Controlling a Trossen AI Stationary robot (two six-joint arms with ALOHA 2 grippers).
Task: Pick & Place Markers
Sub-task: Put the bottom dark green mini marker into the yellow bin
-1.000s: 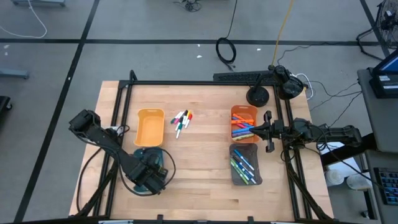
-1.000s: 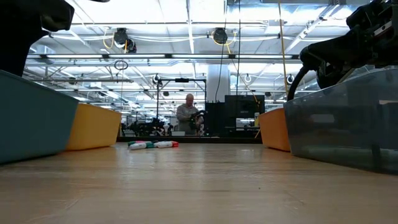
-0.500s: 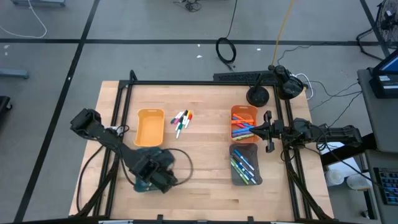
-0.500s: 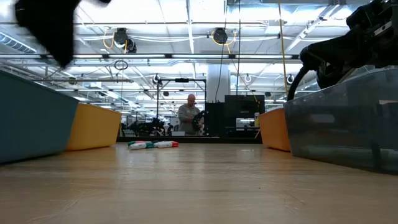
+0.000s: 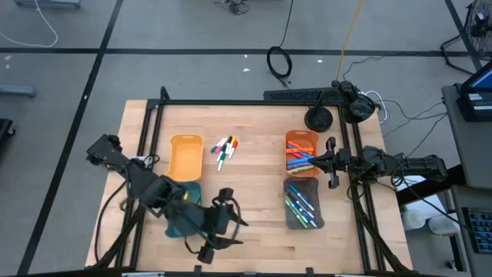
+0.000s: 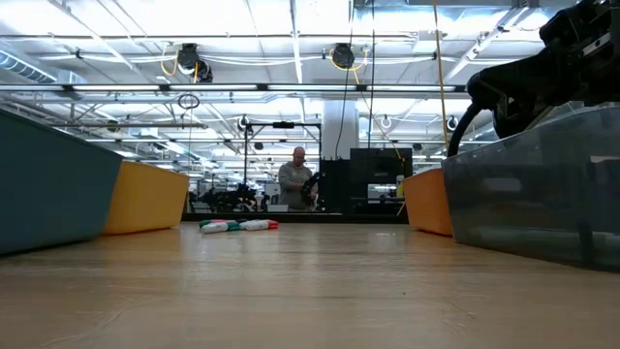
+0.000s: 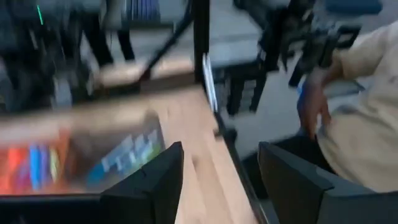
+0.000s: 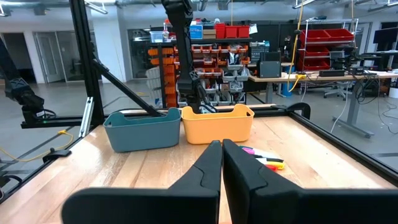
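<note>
Well apart, loose markers [image 5: 224, 150] beyond the open left gripper [image 5: 219, 231].

left wrist view motion-blurred, person [image 7: 354, 106] cut off at edge, teal tray [image 5: 178, 223] partly hidden under left arm

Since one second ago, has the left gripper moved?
Yes. In the high view the left gripper has swung off the teal tray toward the right, over bare table.
</note>
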